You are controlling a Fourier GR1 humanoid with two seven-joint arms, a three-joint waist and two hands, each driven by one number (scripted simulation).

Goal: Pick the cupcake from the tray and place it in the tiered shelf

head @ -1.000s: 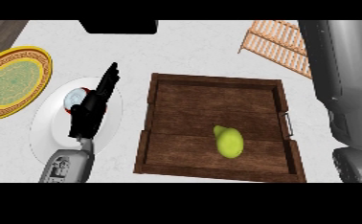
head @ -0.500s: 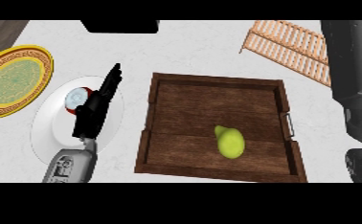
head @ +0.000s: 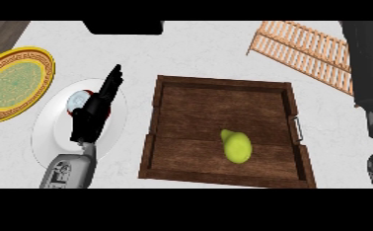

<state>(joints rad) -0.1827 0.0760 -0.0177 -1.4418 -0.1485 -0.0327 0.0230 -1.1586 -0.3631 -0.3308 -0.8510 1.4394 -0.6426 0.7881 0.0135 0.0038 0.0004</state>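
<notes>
Pick done. Left hand (head: 93,111) hangs over the white plate (head: 47,131), fingers straight, holding nothing, beside a small red-and-white item (head: 79,99). Wooden tray (head: 157,126) holds only a green pear (head: 237,146). Right hand's fingers: can't tell. Next: finish placing the cupcake on the slatted shelf (head: 306,52).

1. Tray (head: 222,174): interior open from above; only a green fruit (head: 237,146) lies at its 5 o'clock.
2. Raised tray walls obstruct level entry.
3. Slatted shelf (head: 306,52) stands at 1 o'clock, bare counter (head: 204,52) between.
</notes>
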